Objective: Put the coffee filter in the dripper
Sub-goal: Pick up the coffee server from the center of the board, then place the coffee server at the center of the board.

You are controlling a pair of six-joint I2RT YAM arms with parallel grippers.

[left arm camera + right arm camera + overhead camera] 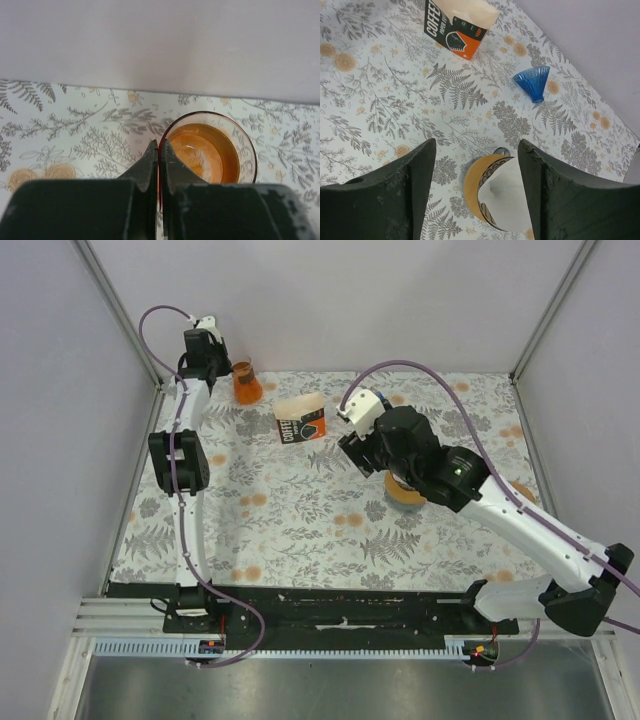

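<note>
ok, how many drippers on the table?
3: orange dripper far left, rim pinched by left gripper; blue dripper toward the back, hidden overhead by right arm; brown dripper with white filter, under right gripper.

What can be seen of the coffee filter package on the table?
The coffee filter package looks like paper or card. One part is plain cream. The other is black with white letters reading COFFEE, a small picture and an orange corner. It rests on the flowered tablecloth toward the far side, turned at a slant. Whether it lies flat or stands cannot be told. Nothing but the cloth touches it.
</note>
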